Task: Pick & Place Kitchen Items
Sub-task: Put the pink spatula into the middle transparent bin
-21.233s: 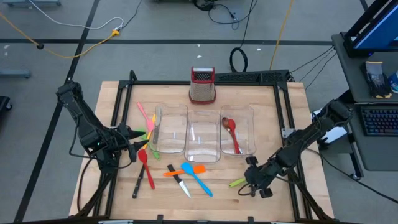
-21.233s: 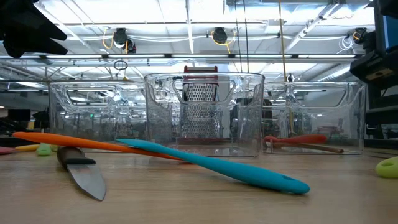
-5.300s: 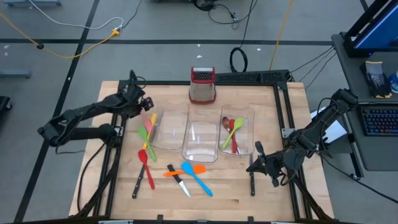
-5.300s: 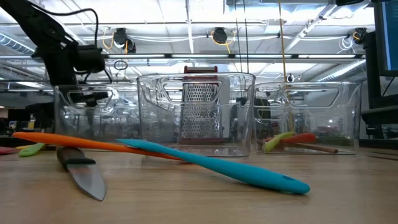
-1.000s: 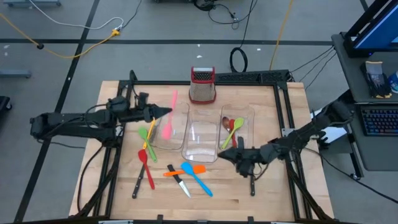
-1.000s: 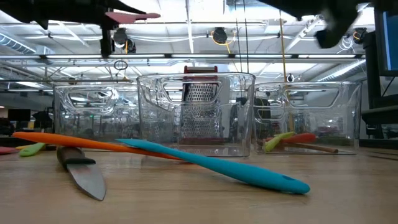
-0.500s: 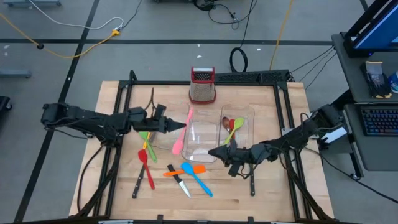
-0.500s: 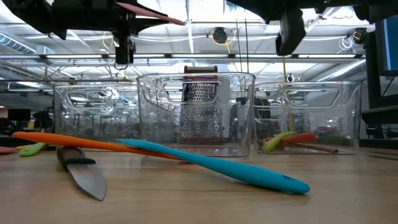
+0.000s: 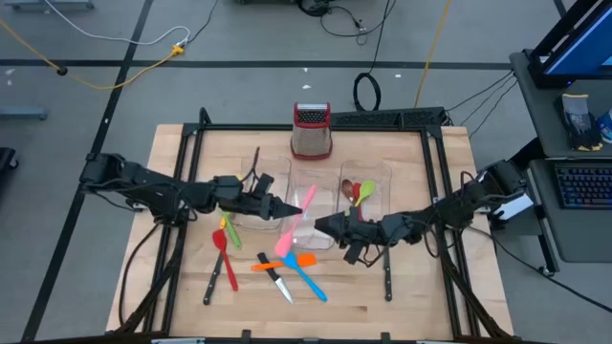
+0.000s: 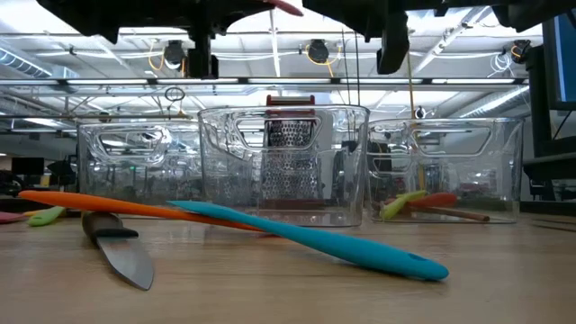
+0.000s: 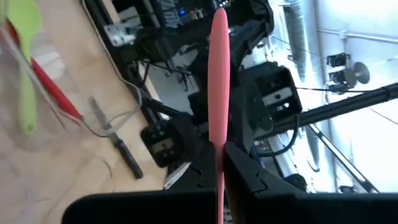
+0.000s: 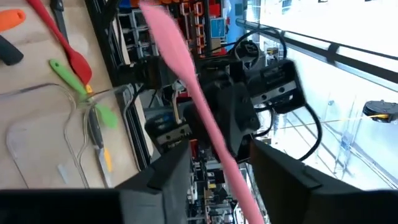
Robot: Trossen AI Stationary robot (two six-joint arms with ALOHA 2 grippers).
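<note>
Pink spatula (image 9: 295, 225) is what I see clamped in my left tool (image 9: 277, 211): the two fingers are pressed together on its handle, and it hangs over the near rim of the middle bin (image 9: 311, 182), slanting toward the desk's (image 9: 430, 306) front. In the left wrist view the spatula (image 11: 218, 81) runs straight out between the dark fingers (image 11: 245, 171). My right tool (image 9: 325, 225) faces it from the other side, just beside the spatula's upper end, with its fingers (image 12: 158, 177) partly open; in the right wrist view the pink handle (image 12: 193, 93) passes between them, and I cannot tell whether either finger touches it.

Both tools meet over the middle bin, so room there is tight. The right bin (image 9: 364, 196) holds a red spoon (image 9: 350, 192) and a green spoon (image 9: 365, 191). By the left bin (image 9: 251, 205) lie a green utensil (image 9: 229, 232) and a red spatula (image 9: 221, 250). Near the front edge lie an orange spatula (image 9: 287, 262), a blue spatula (image 9: 304, 275) and a knife (image 9: 273, 278), close together; another knife (image 9: 387, 277) lies alone toward the right edge, with bare wood around it. The grater (image 9: 311, 132) stands at the far edge, well apart from the tools.
</note>
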